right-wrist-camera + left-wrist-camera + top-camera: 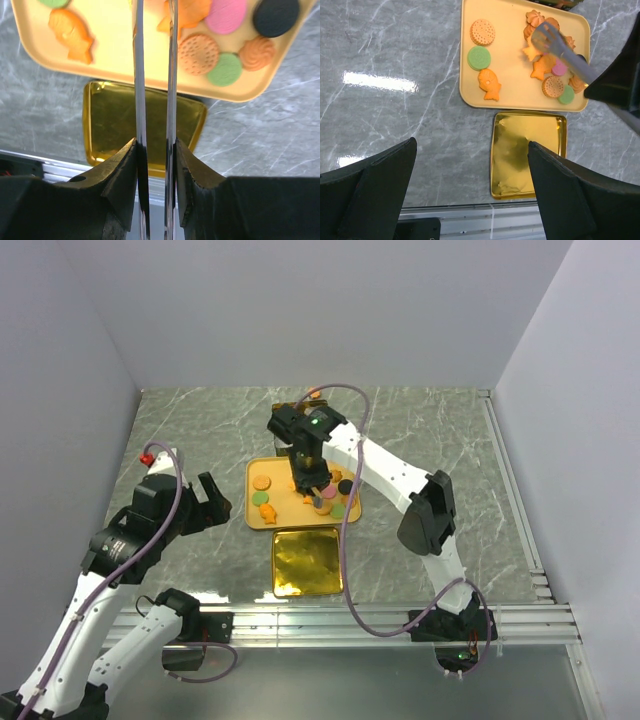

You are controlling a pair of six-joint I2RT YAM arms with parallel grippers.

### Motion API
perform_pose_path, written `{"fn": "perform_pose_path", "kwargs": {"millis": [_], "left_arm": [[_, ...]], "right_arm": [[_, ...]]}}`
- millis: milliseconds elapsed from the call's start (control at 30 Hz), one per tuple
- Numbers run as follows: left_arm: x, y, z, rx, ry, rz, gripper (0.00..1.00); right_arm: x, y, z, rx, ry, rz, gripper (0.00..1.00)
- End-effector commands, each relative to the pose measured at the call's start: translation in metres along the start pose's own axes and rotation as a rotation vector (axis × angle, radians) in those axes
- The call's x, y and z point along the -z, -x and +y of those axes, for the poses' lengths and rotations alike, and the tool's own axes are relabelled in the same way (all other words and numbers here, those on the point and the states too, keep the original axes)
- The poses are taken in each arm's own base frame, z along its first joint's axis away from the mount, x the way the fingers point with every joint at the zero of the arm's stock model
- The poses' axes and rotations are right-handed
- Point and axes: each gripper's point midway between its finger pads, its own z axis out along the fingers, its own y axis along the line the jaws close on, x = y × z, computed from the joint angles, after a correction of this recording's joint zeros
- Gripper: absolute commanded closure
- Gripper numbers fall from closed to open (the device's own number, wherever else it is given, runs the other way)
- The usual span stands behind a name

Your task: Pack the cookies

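Note:
The cookies [490, 84] lie on a yellow tray [510, 100]: a tan disc [482, 32], a green disc [479, 58], an orange fish, and a cluster at the right with pink [226, 15], black [275, 16] and green [225, 69] discs. My right gripper [155, 145] is shut on metal tongs [171, 75], also visible from above [305, 465]. The tong tips [545, 36] hover over the orange star cookies; I cannot tell if they grip one. My left gripper [471, 150] [190, 490] is open and empty, left of the tray.
A shiny gold tin [307, 560] lid lies upturned just in front of the tray [254, 520]; it also shows in the left wrist view [527, 150]. A dark object [283, 425] stands behind the tray. An aluminium rail [380, 620] runs along the near edge.

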Motion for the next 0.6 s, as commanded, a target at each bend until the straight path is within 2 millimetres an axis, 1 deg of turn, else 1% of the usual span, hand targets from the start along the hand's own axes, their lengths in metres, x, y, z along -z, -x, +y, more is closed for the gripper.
{"fn": "perform_pose_path", "kwargs": {"millis": [0, 133, 200, 267, 300, 367, 567], "left_arm": [[-0.003, 0.002, -0.006, -0.011, -0.031, -0.006, 0.01], [-0.007, 0.0, -0.004, -0.01, -0.014, 0.01, 0.01], [-0.008, -0.001, -0.003, -0.008, -0.005, 0.017, 0.01], [-0.009, -0.001, -0.004, -0.009, -0.005, 0.018, 0.01], [-0.01, -0.002, -0.003, -0.009, -0.004, 0.021, 0.01], [-0.009, -0.002, -0.004, -0.01, -0.005, 0.022, 0.01], [-0.01, -0.002, -0.004, -0.011, -0.004, 0.025, 0.01]], "right_arm": [[0.047, 0.027, -0.016, -0.065, 0.045, -0.133, 0.72], [0.06, 0.049, -0.028, -0.117, 0.08, -0.188, 0.72], [0.061, 0.06, -0.037, -0.143, 0.083, -0.204, 0.72], [0.062, 0.068, -0.041, -0.154, 0.097, -0.216, 0.72], [0.058, 0.073, -0.046, -0.167, 0.095, -0.213, 0.72], [0.061, 0.081, -0.047, -0.172, 0.113, -0.226, 0.72], [0.058, 0.1, -0.05, -0.194, 0.151, -0.258, 0.72]]}}
